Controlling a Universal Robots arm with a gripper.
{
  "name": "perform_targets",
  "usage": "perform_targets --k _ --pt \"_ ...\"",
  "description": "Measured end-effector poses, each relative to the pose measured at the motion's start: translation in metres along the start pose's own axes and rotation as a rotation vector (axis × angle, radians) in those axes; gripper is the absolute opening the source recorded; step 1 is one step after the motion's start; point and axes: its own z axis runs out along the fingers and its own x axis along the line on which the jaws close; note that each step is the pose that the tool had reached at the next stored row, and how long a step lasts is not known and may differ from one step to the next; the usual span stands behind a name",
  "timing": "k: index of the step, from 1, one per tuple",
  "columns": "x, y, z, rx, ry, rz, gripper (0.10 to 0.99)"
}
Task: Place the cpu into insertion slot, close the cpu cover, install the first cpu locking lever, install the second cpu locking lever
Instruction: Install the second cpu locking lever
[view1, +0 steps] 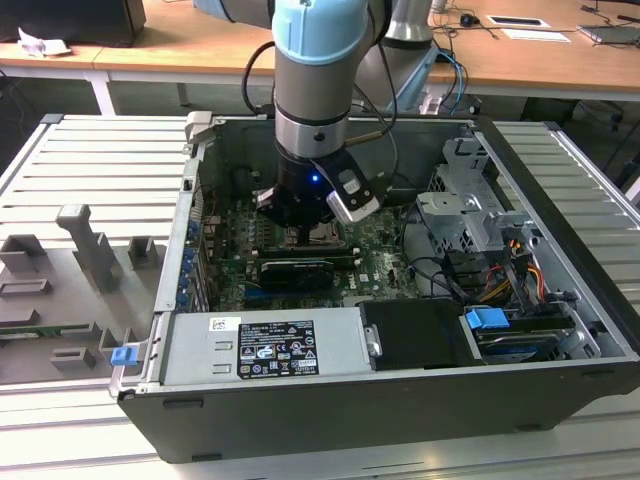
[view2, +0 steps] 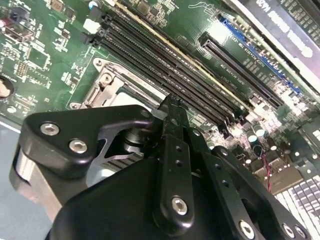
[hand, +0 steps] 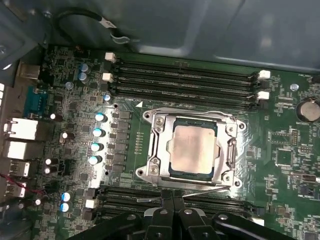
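Inside the open black computer case (view1: 560, 300), the green motherboard (hand: 60, 75) carries the silver-rimmed insertion slot (hand: 155, 122); the silvery-beige cpu (hand: 192, 149) sits centred under the lowered thin silver cpu cover (hand: 231, 150), and the black gripper (hand: 172, 200), fingers pressed together and empty, hovers at the socket's 6 o'clock edge, so lever work seems left.

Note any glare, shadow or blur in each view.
First wrist view: glare on the cpu and silver cpu cover, both sharp. Second wrist view: the tool looms dark, shading the insertion slot. Exterior view: the motherboard lies dim beneath the arm.
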Motion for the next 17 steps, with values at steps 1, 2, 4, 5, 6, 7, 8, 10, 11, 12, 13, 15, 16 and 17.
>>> perform_targets --k 1,2,4,5,6,7,8,10,11,12,13,15,16,17 --pt "0.0005 0.0 0.0009 0.0 0.0001 -0.001 0.106" --pt "0.0008 -0.0001 0.0014 0.0 0.0002 -0.001 0.106" --pt "0.0009 -0.0002 0.0022 -0.002 0.0001 -0.002 0.106" --pt "0.001 -0.0002 0.0028 -0.003 0.0 -0.002 0.106" --pt "0.001 -0.0003 0.0033 -0.003 -0.0001 -0.002 0.106" --pt "0.001 -0.0003 0.0034 -0.003 -0.0001 -0.002 0.106" --pt "0.001 -0.0003 0.0034 -0.003 -0.0001 -0.002 0.106" --pt "0.001 -0.0003 0.0035 -0.003 -0.0001 -0.002 0.106" --pt "0.001 -0.0003 0.0036 -0.003 -0.0001 -0.002 0.106" --pt "0.001 -0.0003 0.0037 -0.003 -0.0001 -0.002 0.106" --pt "0.0012 -0.0004 0.0041 -0.004 -0.0003 -0.002 0.106" --pt "0.0031 -0.0002 0.0051 -0.007 -0.0009 -0.002 0.106" --pt "0.0045 -0.0002 0.0058 -0.008 -0.001 -0.002 0.106" --pt "0.0056 -0.0004 0.0065 -0.009 -0.0012 -0.002 0.106"
